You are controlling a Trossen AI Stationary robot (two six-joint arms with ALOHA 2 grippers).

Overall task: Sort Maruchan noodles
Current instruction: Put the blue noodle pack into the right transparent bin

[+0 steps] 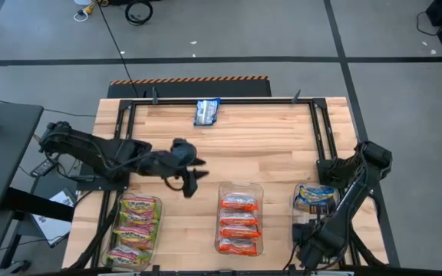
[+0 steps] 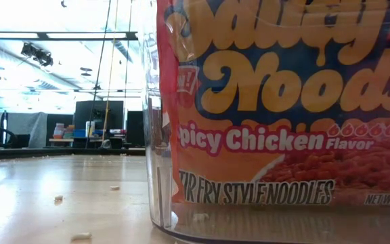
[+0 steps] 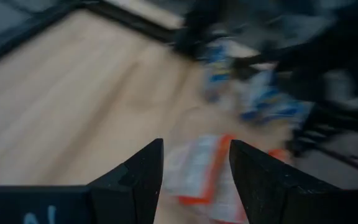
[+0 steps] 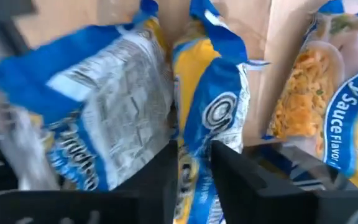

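Note:
Green-yellow packets [image 1: 135,228] fill the clear left bin and orange-red packets [image 1: 238,222] [image 2: 283,102] the middle one. Blue-and-yellow packets [image 1: 315,197] lie in the right bin. One more blue-and-yellow packet [image 1: 206,112] lies flat near the table's far edge. My left gripper [image 1: 192,175] [image 3: 194,168] is open above bare wood, just beyond the middle bin on its far-left side. In its wrist view the orange-red packets [image 3: 197,168] show blurred past its fingers. My right gripper [image 4: 191,149] is at the right bin, shut on a blue-and-yellow packet [image 4: 207,106]; in the high view its own arm [image 1: 344,199] hides it. My right gripper pinches a blue-and-yellow packet between its two fingers [image 4: 232,171] at the packet's near edge [image 4: 194,155]. The packet stands on edge, reaching away from the fingers, with other blue-and-yellow packets [image 4: 98,106] close on either side. What it rests on is hidden.
Three clear bins stand in a row along the table's near edge: left [image 1: 156,205], middle [image 1: 222,188], right [image 1: 298,188]. A black rail frame [image 1: 221,100] borders the wooden table. Open wood [image 1: 259,146] lies between the bins and the far packet.

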